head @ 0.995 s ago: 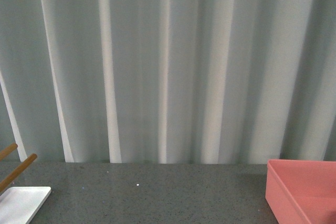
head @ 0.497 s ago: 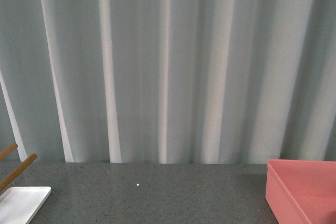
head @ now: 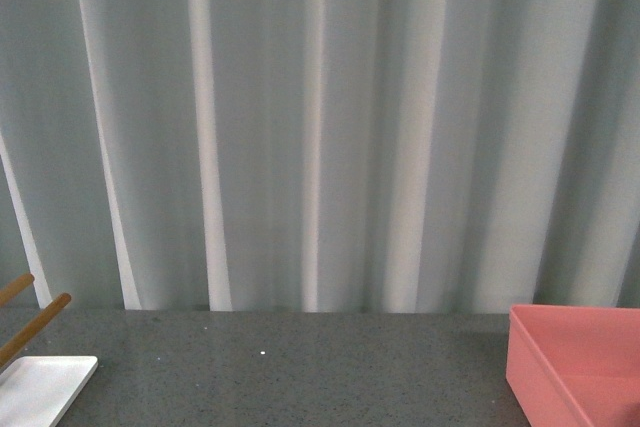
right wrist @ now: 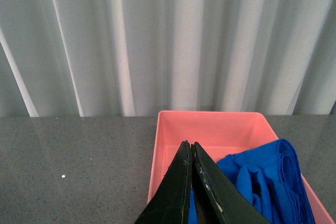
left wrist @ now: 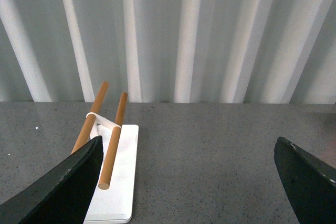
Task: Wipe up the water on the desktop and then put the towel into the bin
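right wrist view: towel [right wrist: 262, 179] lies in bin [right wrist: 210, 124], right end effector [right wrist: 191, 150] closed empty, left end effector [left wrist: 186, 156] open.

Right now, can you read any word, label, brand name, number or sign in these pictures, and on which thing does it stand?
None: no view shows any text.
The bin: plain pink walls, no label.
The towel: plain blue, no tag in view.
The white tray and its wooden rods: no markings.
The desktop and the curtain: unmarked.
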Tool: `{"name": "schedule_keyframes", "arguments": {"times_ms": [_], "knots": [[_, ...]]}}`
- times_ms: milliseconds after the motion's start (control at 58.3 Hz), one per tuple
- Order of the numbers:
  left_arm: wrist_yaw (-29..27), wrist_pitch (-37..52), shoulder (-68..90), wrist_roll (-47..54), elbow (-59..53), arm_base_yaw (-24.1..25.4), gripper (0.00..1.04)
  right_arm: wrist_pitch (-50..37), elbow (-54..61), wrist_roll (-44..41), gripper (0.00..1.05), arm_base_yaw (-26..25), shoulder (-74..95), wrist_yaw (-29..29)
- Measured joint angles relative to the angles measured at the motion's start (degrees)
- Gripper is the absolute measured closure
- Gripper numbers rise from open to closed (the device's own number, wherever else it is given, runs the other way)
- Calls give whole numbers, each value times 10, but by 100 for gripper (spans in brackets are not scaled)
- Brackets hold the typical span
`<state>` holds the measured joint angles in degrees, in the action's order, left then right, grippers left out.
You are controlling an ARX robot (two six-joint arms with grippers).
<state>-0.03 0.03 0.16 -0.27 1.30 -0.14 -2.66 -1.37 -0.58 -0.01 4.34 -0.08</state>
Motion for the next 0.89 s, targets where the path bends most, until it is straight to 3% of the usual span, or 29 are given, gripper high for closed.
{"name": "schedule_keyframes", "arguments": {"times_ms": [360, 514, 789, 840, 892], "knots": [[0, 0, 0, 0, 0, 0, 7, 26, 0, 0, 101, 0, -41, 0], [0, 0, 0, 0, 0, 0, 7, 26, 0, 0, 63, 0, -41, 0], [0, 0, 0, 0, 0, 0, 7, 26, 0, 0, 13, 0, -41, 0], [0, 0, 0, 0, 0, 0, 7, 26, 0, 1, 5, 0, -41, 0], [0, 0, 0, 0, 0, 0, 7, 26, 0, 2, 7, 0, -41, 0]]}}
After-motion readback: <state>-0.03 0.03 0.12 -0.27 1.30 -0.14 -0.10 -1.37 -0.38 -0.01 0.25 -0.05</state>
